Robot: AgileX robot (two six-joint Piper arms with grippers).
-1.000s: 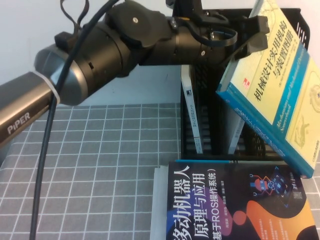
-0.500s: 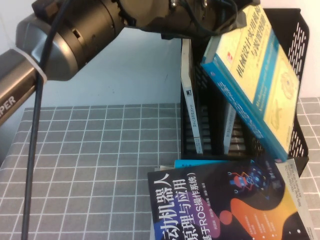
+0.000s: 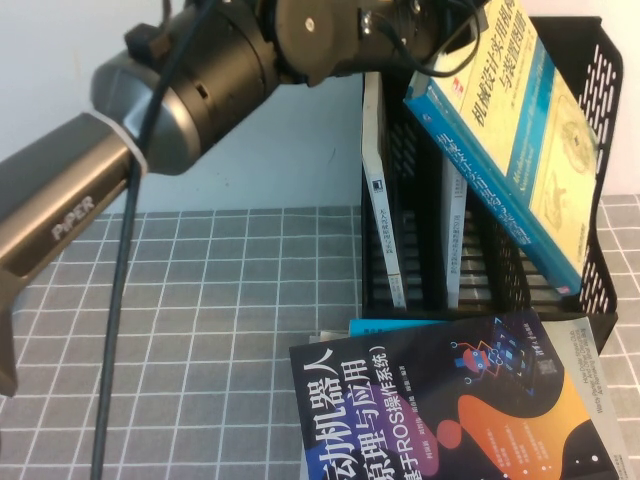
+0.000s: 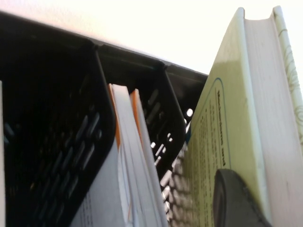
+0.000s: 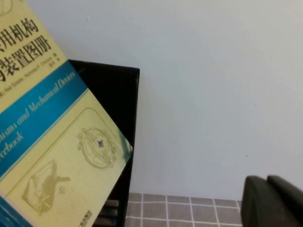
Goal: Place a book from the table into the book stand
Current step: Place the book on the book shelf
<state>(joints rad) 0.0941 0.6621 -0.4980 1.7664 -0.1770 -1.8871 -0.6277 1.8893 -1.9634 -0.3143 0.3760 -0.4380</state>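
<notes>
You are looking at the thick pale yellow-green book with a blue band and spine [image 3: 520,130], its black Chinese title and italic English line facing you. It hangs tilted over the rightmost slot of the black plastic slotted book stand [image 3: 590,70], lower corner down inside that slot, upper end pinched by the left tool [image 3: 455,35] at the top of the high view; the left wrist view shows one dark finger [image 4: 236,198] pressed flat on the cover. The right tool [image 5: 272,201] is pressed together, up beside the stand's right side, clear of the book.

Against half a second ago, the book has risen a little in the stand and your left arm has swung so its grey forearm lies lower across the view.

Thin white books [image 3: 385,200] stand upright in the other slots. A dark navy book with orange artwork [image 3: 450,410] lies flat on the desk [image 3: 200,330], touching the stand's foot; the desk wears a grey cloth with a white grid. A plain pale wall stands behind.
</notes>
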